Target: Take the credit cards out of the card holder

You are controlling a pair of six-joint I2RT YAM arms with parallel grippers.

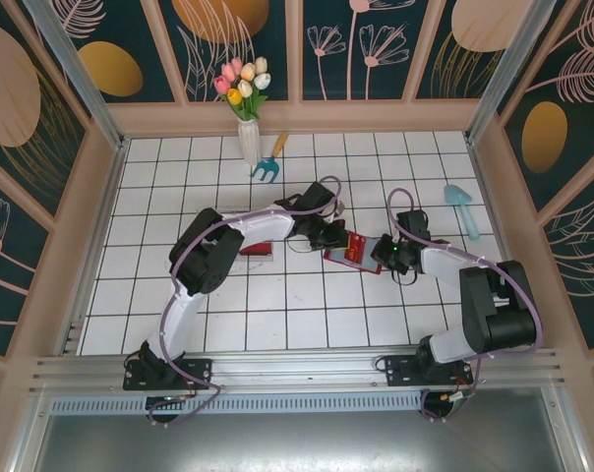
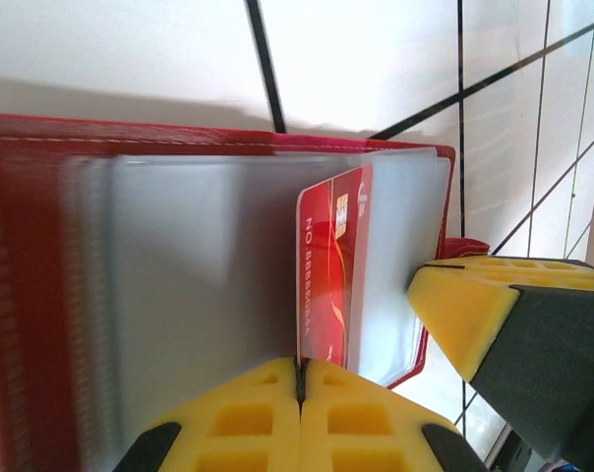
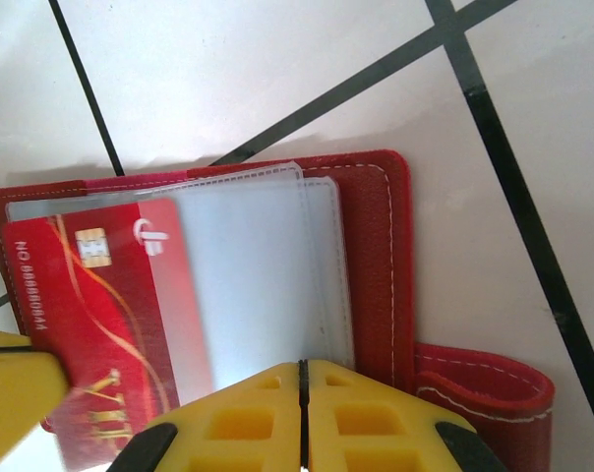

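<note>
The red card holder [image 1: 348,252] lies open on the white tiles mid-table, between both arms. In the left wrist view its clear sleeves [image 2: 199,265] fan out and a red credit card [image 2: 331,261] stands out of them. My left gripper [image 2: 300,366] is shut, pinching that card's edge. The right wrist view shows the same card [image 3: 90,295] at the left and the holder's red cover [image 3: 376,256] with its strap [image 3: 484,388]. My right gripper [image 3: 302,366] is shut on the holder's clear sleeves [image 3: 258,275]. From above, the left gripper [image 1: 328,236] and the right gripper [image 1: 381,254] flank the holder.
A flat red piece [image 1: 255,249] lies on the tiles under the left arm. A vase of tulips [image 1: 246,108] and a small rake [image 1: 269,162] stand at the back. A pale blue trowel [image 1: 464,208] lies at the right. Walls enclose the table.
</note>
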